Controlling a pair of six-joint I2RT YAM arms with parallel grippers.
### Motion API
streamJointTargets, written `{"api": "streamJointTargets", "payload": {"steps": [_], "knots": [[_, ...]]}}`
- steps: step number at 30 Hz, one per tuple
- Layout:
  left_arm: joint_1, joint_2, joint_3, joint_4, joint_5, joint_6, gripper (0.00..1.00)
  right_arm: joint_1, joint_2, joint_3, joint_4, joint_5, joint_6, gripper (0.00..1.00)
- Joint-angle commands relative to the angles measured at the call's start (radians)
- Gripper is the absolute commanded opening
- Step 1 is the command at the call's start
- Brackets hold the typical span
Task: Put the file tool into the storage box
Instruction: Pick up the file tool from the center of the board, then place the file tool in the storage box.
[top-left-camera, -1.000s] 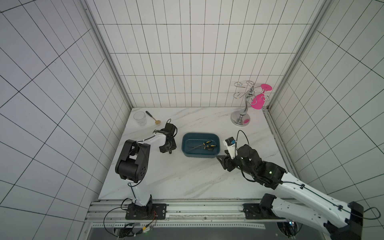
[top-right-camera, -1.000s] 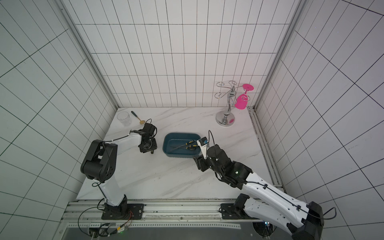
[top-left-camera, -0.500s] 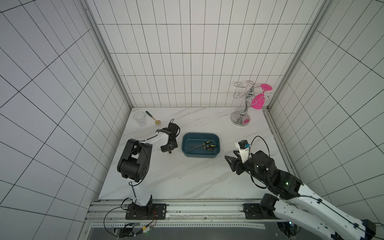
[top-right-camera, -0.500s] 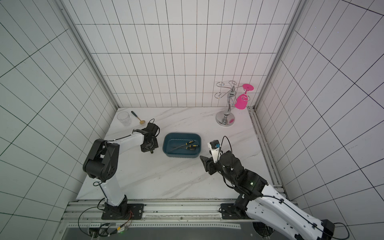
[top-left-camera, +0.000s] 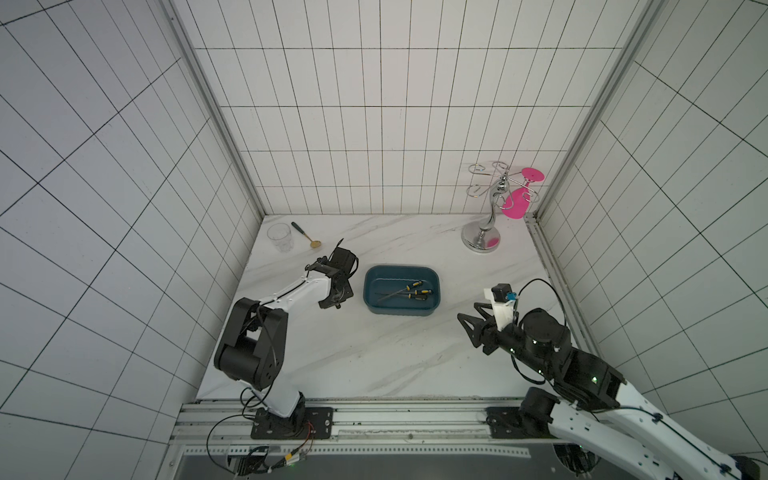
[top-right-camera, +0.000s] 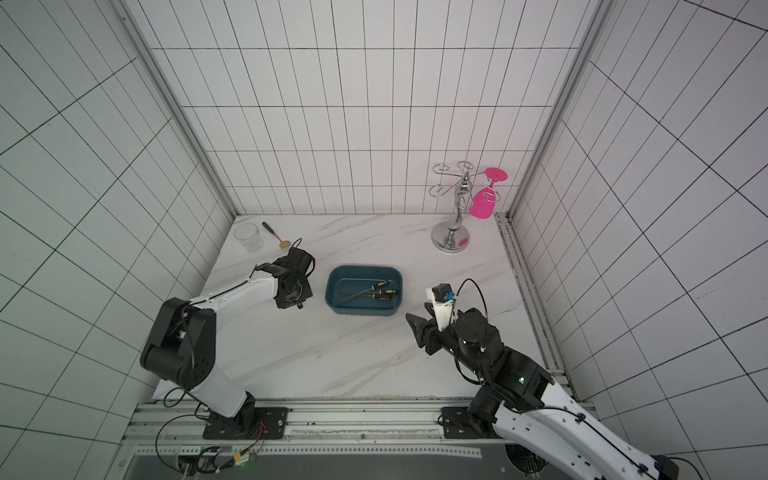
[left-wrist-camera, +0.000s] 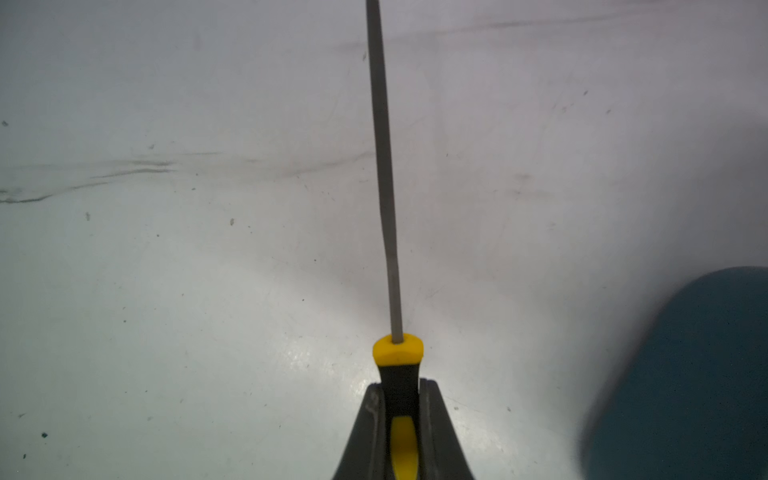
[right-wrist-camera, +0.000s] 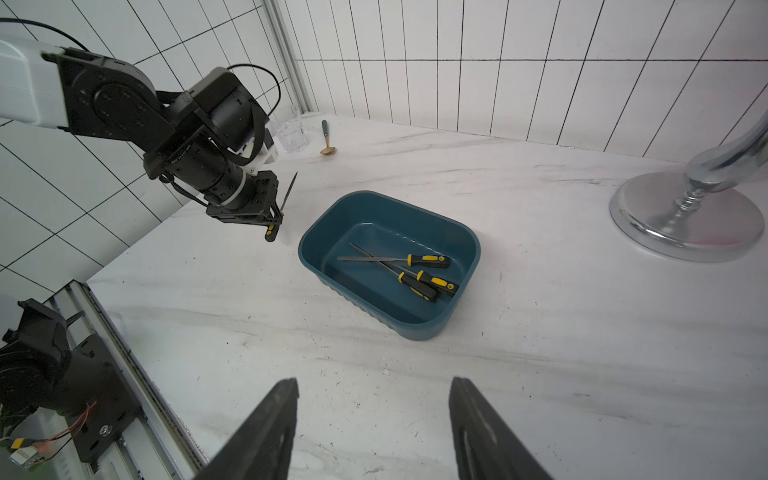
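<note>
In both top views, the storage box (top-left-camera: 399, 311) is seen on the table (top-left-camera: 374, 365), with three files (top-left-camera: 415, 285) inside. Left wrist: the file tool (left-wrist-camera: 384, 187) is clamped by its handle in the left jaws, just beside the box. Right wrist: the right jaws are held apart, empty.

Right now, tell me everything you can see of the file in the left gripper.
The file has a tapering grey metal blade and a black handle with yellow collar and inlay. The fingers of the left gripper clamp the handle from both sides. It is tilted, blade upward, beside the storage box, outside it.
</note>
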Motion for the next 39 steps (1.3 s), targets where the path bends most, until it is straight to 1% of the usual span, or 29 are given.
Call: {"api": "streamJointTargets", "payload": {"steps": [1, 6, 11, 16, 19, 20, 22, 26, 32, 36, 39], "knots": [[-0.003, -0.079, 0.007, 0.009, 0.038, -0.068, 0.00, 0.006, -0.015, -0.013, -0.023, -0.022, 0.013, 0.62], [-0.016, -0.185, -0.010, 0.054, 0.064, -0.166, 0.00, 0.006, -0.030, 0.009, -0.042, -0.034, 0.021, 0.62], [-0.079, -0.257, -0.041, 0.169, 0.056, -0.284, 0.00, 0.006, -0.045, 0.052, -0.070, -0.012, 0.023, 0.61], [-0.209, -0.271, -0.042, 0.260, -0.091, -0.398, 0.00, 0.006, -0.055, 0.098, -0.129, 0.055, 0.027, 0.61], [-0.284, -0.239, -0.046, 0.353, -0.161, -0.469, 0.00, 0.006, -0.071, 0.114, -0.160, 0.083, 0.037, 0.61], [-0.321, -0.217, -0.045, 0.391, -0.201, -0.493, 0.00, 0.005, -0.081, 0.114, -0.164, 0.089, 0.038, 0.61], [-0.388, -0.160, -0.020, 0.453, -0.259, -0.505, 0.00, 0.005, -0.101, 0.107, -0.164, 0.099, 0.040, 0.61], [-0.489, -0.028, 0.071, 0.469, -0.381, -0.563, 0.00, 0.005, -0.128, 0.118, -0.187, 0.121, 0.054, 0.60], [-0.549, 0.055, 0.069, 0.596, -0.480, -0.669, 0.00, 0.005, -0.151, 0.169, -0.262, 0.140, 0.086, 0.59], [-0.569, 0.085, 0.050, 0.689, -0.516, -0.734, 0.00, 0.005, -0.170, 0.182, -0.294, 0.147, 0.093, 0.59], [-0.572, 0.127, 0.064, 0.715, -0.516, -0.814, 0.00, 0.005, -0.188, 0.179, -0.300, 0.162, 0.092, 0.59]]}}
